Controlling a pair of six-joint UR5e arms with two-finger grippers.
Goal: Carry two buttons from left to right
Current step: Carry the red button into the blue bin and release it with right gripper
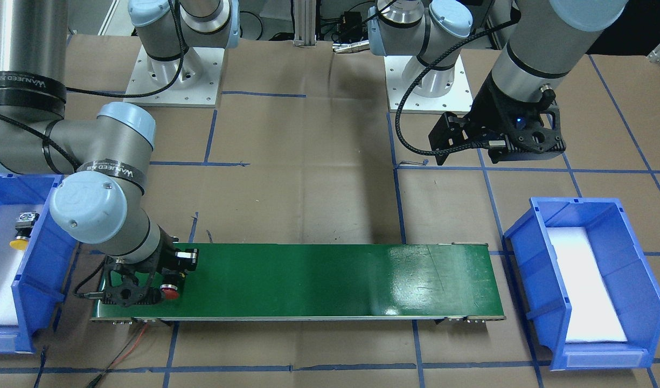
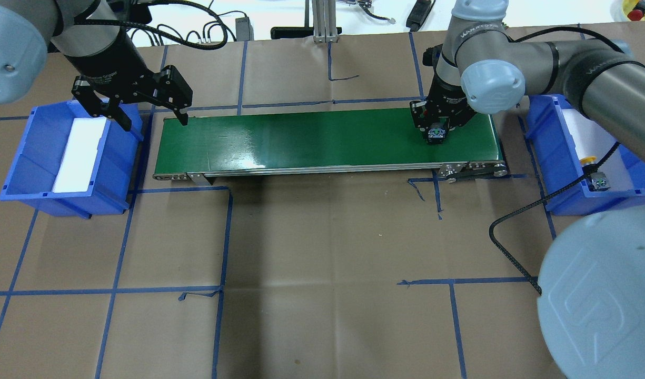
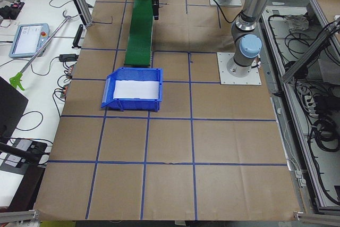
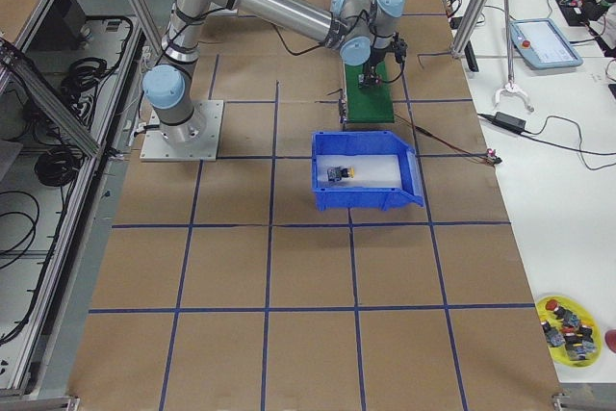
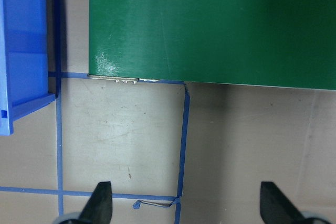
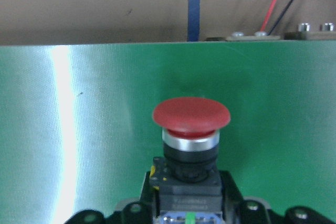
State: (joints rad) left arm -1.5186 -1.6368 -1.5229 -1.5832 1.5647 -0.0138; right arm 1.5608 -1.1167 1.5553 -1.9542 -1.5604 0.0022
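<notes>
We find the red button (image 6: 191,116) lying on its side at the right-hand end of the green belt (image 1: 319,280). Its cap points toward the belt's edge, on the side away from the robot. The right pincer (image 2: 437,125) is down at it. The button's grey rear block sits at the bottom edge of the right wrist view, where the jaws have closed on it. The yellow button (image 1: 22,231) already lies in the right bin (image 1: 36,291), on the white liner. So we judge one button delivered and the second one at pick-up.

The left pincer (image 2: 155,122) hangs spread wide and empty, above the bare tabletop on the robot's side of the belt and beside the left bin (image 2: 38,158) (in which we see only white liner).

We expect the button to be light and rigid, mostly hard plastic. The domed cap looks smooth and would likely slip. The round body might roll on the belt if nudged. We would keep hold across the flat sides of the square rear block, squarely, and lift straight up off the belt before swinging over the tabletop (image 2: 327,252) to the bin.
</notes>
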